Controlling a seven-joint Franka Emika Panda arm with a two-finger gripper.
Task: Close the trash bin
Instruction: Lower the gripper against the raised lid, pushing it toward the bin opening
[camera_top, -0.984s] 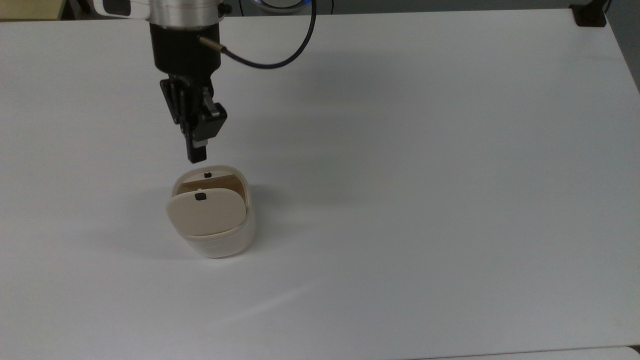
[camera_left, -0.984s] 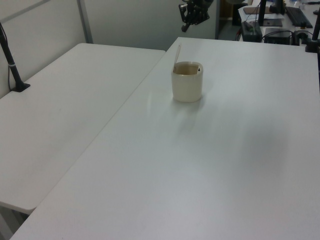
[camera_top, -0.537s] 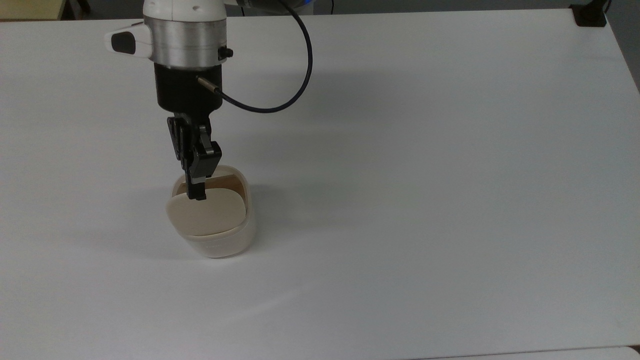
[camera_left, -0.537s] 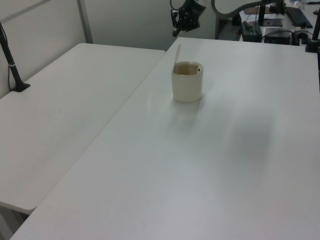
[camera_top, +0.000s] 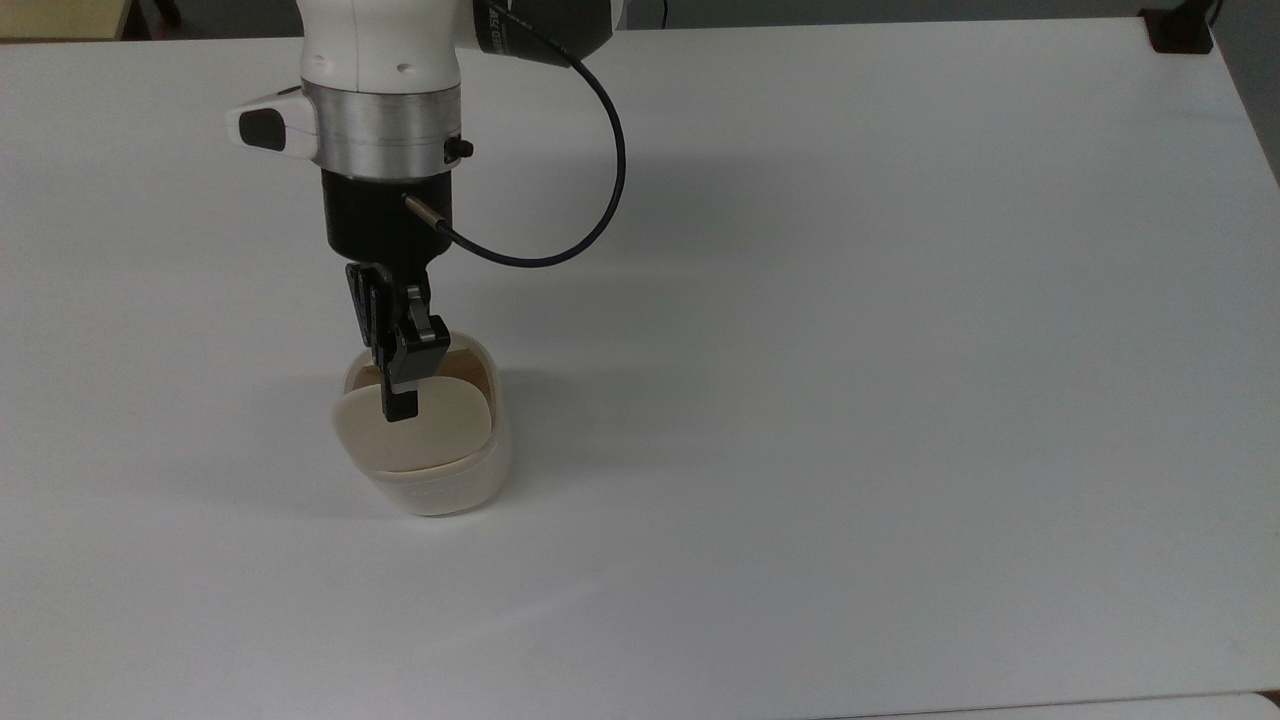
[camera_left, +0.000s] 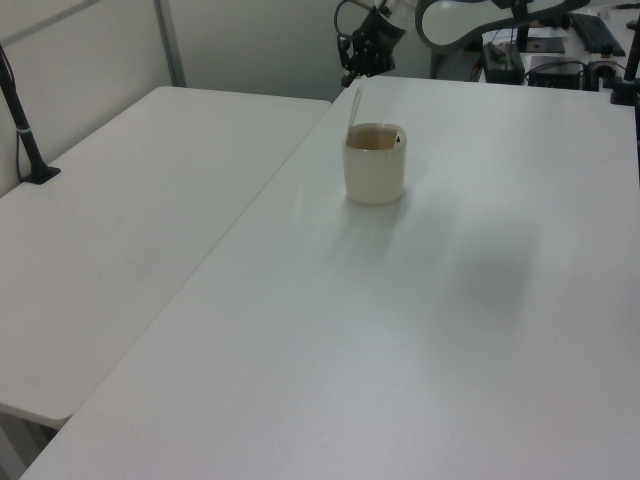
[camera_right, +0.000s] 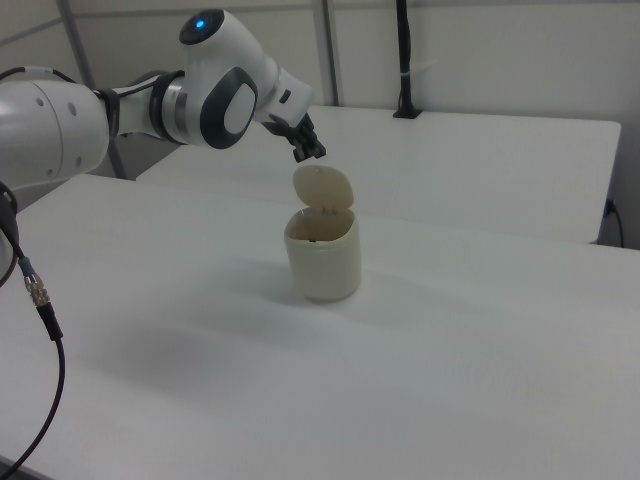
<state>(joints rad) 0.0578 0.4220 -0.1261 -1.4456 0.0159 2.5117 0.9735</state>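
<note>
We see the bin (camera_top: 432, 470) standing on the white surface (camera_top: 850, 350), toward the top view's left and a little below the middle. In the left view the bin (camera_left: 375, 165) sits near the far end of the surface (camera_left: 400, 330), close to the seam with a second white surface (camera_left: 130, 230) on the left view's left. In the right view the bin (camera_right: 322, 255) stands upright near the middle of the surface (camera_right: 300, 380).

Its lid (camera_right: 322, 188) stands raised, hinged at one edge and close to upright, so the bin's mouth is open. In the left view the lid (camera_left: 353, 107) shows edge-on as a thin strip rising from the bin's left rim. In the top view the lid (camera_top: 440, 430) faces us as a pale rounded square covering the near part of the opening.

Farther back, the hand (camera_top: 399, 410) points down at the lid from above, its tip overlapping the lid's upper part in the top view. In the right view the hand (camera_right: 308, 150) hangs just above the lid's top edge, and we cannot tell whether it touches. Its fingers look pressed together, holding nothing. In the left view the hand (camera_left: 352, 75) sits just above the lid.

A black cable (camera_top: 590, 180) loops from the wrist in the top view.
</note>
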